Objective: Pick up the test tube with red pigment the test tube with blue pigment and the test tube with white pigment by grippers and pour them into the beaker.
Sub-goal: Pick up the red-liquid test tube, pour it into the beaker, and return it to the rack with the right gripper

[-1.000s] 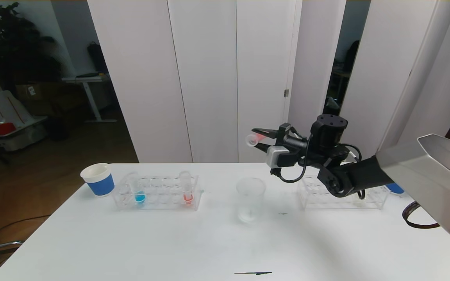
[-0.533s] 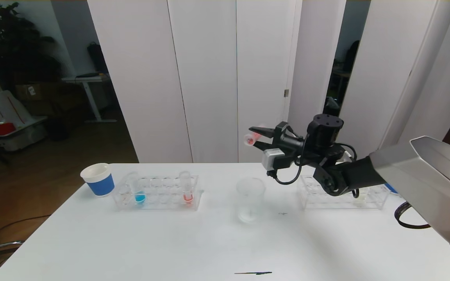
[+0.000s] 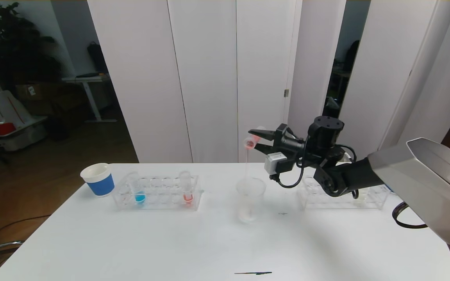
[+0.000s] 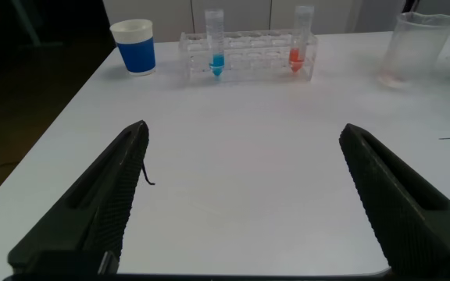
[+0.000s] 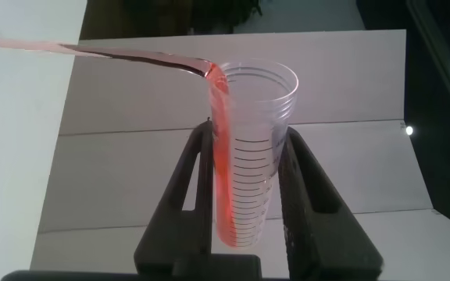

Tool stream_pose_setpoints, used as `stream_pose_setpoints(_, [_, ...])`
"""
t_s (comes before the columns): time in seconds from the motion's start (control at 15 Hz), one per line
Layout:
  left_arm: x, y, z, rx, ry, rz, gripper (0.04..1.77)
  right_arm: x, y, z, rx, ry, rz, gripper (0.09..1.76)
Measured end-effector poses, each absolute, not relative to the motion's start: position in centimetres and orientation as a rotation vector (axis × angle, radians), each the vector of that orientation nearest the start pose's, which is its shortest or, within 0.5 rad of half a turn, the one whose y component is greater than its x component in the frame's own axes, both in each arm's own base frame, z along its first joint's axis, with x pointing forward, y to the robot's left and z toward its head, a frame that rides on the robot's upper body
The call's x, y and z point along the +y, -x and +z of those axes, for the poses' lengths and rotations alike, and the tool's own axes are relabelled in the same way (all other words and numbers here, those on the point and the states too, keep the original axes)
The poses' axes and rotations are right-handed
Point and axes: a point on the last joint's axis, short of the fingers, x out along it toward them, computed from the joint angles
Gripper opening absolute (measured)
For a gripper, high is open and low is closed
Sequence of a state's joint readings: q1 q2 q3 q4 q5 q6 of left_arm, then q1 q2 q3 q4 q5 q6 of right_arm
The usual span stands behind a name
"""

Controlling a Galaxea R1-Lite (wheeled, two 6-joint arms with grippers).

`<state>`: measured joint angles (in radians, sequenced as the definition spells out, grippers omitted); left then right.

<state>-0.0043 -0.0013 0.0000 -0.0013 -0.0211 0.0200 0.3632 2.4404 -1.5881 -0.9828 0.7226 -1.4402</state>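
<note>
On the left of the white table point(image 3: 131, 242), the head view shows a blue-banded paper cup point(image 3: 98, 179) beside a clear rack point(image 3: 156, 193) that holds the test tube with blue pigment point(image 3: 137, 190) and an orange-red tube point(image 3: 186, 187), both upright. The left gripper point(image 4: 244, 207) appears only in its own wrist view, jaws spread wide and empty, low over the near table. The beaker point(image 3: 250, 199) stands mid-table with a pale pinkish pool at its bottom. Above it, the right gripper point(image 3: 257, 141) is clamped on the test tube with red pigment point(image 3: 251, 141), tipped mouth-down. The right wrist view shows red liquid streaming over that tube's point(image 5: 244, 156) lip. Farther right sits a second rack point(image 3: 342, 195); the white tube cannot be made out. Compared with a second ago, the gripper has moved slightly left and a thin stream now falls into the beaker.
</note>
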Motion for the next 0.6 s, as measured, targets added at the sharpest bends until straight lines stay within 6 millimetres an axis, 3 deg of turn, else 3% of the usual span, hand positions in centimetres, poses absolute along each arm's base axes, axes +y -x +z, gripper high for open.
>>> stream_pose_setpoints(0.6, [-0.04,2.29,7.56,-0.003,-0.020,-0.025,1.75,18.69,-46.15,12.25,-0.928,1.342,0.777,0.58])
